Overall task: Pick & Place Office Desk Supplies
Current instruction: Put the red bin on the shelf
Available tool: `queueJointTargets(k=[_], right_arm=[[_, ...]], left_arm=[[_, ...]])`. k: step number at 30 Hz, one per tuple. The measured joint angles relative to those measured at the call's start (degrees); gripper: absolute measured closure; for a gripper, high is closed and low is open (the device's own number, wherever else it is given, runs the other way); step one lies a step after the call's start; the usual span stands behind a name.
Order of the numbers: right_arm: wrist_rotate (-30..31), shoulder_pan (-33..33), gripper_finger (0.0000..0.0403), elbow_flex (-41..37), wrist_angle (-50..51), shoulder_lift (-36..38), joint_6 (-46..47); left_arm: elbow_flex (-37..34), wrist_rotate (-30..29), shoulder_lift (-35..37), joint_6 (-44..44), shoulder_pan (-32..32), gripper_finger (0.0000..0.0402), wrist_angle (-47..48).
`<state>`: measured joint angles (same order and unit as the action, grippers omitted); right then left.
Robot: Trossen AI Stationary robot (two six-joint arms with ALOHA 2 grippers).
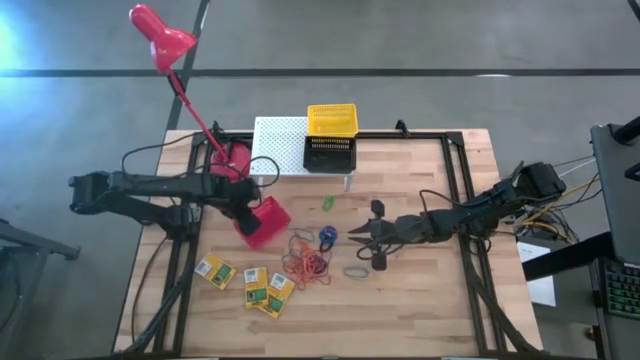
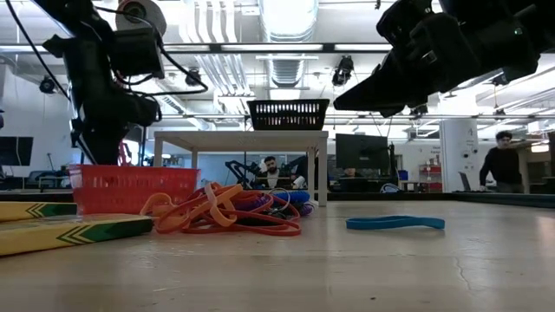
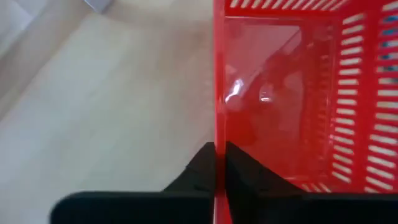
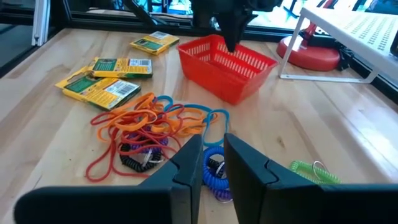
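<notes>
Left gripper (image 3: 219,163) pinched shut on the rim wall of the red basket (image 1: 264,222), seen plainly in the left wrist view and again from the right wrist view, where dark fingers come down onto the far edge. Basket sits on the table (image 1: 420,310) just beside the red lamp base (image 1: 236,158), near the rubber band pile (image 1: 307,262). Step in hand, by judgement: repositioning the basket as the drop target, before any supplies go in. Right gripper (image 4: 212,163) hovering well above the table, to the right of the coil rings (image 4: 214,171) at the pile's edge, fingers slightly parted, nothing between them. Next move likely needs the basket dragged or lifted clear of the lamp base without tipping, then a descent by the right gripper onto one ring or band; tangle risk high, bands overlap. Three yellow-and-green boxes (image 1: 247,282) flat on the near-left of the table, well apart from the basket. Yellow basket (image 1: 331,120) and black basket (image 1: 329,153) up by the white rack (image 1: 280,145). Box labels present, text too small to read; no brand legible anywhere.
</notes>
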<state>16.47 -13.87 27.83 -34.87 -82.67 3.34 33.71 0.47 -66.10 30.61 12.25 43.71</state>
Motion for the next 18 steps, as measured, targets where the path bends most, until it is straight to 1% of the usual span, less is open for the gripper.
queueJointTargets(k=[3,6,9,12,15,17,18], right_arm=[[0.0,-0.1,0.0344,0.0,1.4,0.0,1.6],[0.0,-0.5,0.0344,-0.1,3.3,0.0,3.3],[0.0,-1.0,0.0344,-0.4,4.7,0.0,4.1],[0.0,-1.3,0.0344,-0.5,4.5,0.0,4.2],[0.0,-1.3,0.0346,-0.5,3.9,0.0,4.2],[0.0,-1.3,0.0347,-0.5,3.3,0.0,4.0],[0.0,-1.3,0.0347,-0.5,2.7,0.0,3.8]], left_arm=[[0.2,2.6,0.0,4.9,-2.0,0.0388,0.0],[1.5,5.9,0.0,11.2,-5.7,0.0391,0.0],[4.6,8.2,0.0,18.0,-10.5,0.0393,0.2],[9.9,9.5,0.0,23.9,-15.0,0.0393,0.4],[17.1,9.1,0.3,27.8,-17.2,0.0393,2.2],[22.8,6.2,0.4,28.3,-17.2,0.0393,5.0],[25.8,3.5,0.4,28.1,-16.8,0.0393,7.2]])
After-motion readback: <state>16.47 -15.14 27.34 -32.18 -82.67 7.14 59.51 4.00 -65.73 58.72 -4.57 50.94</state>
